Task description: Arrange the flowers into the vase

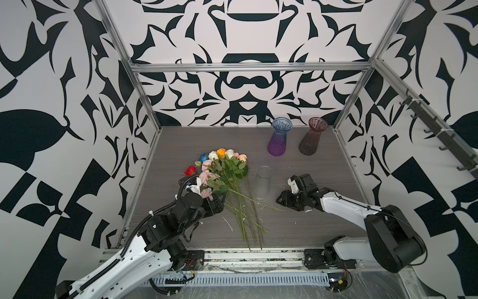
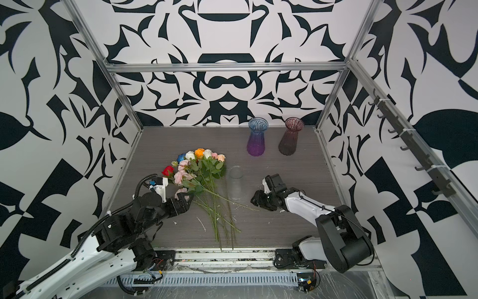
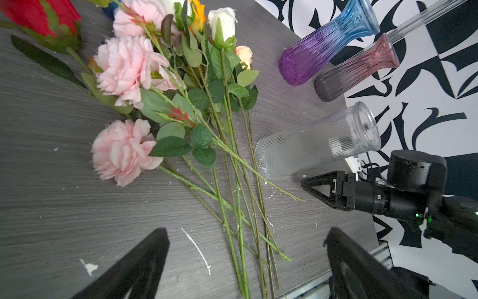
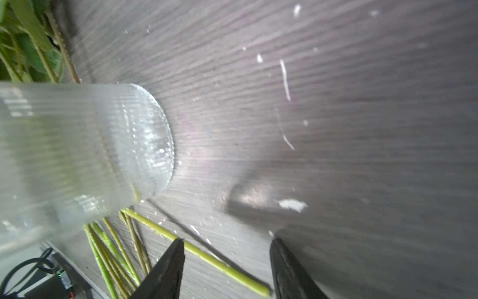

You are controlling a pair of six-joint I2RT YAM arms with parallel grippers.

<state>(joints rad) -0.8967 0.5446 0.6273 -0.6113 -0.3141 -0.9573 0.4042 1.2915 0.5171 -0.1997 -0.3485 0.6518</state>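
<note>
**Presently: flowers lying on surface, both claws released**

Presently the artificial green-stemmed flowers (image 1: pixel 225 178), with pink, white, orange, peach, blue and red heads, are lying in one bunch on the grey wood-grain surface (image 1: pixel 310 227). Their heads are pointing toward the far wall.

The clear ribbed glass vase (image 1: pixel 262 185) is standing upright just right of the bunch. A blue-to-purple glass vase (image 1: pixel 279 137) and a smoky plum glass vase (image 1: pixel 311 137) are standing side by side near the far edge.

The left claw (image 3: pixel 248 230) is hovering close beside the frilly pink blooms, jaws spread wide and grasping nothing. The right claw (image 4: pixel 227 240) is sitting low by the clear vase's base. Its jaws are parted, and one stem tip is lying unpinched between them.
</note>
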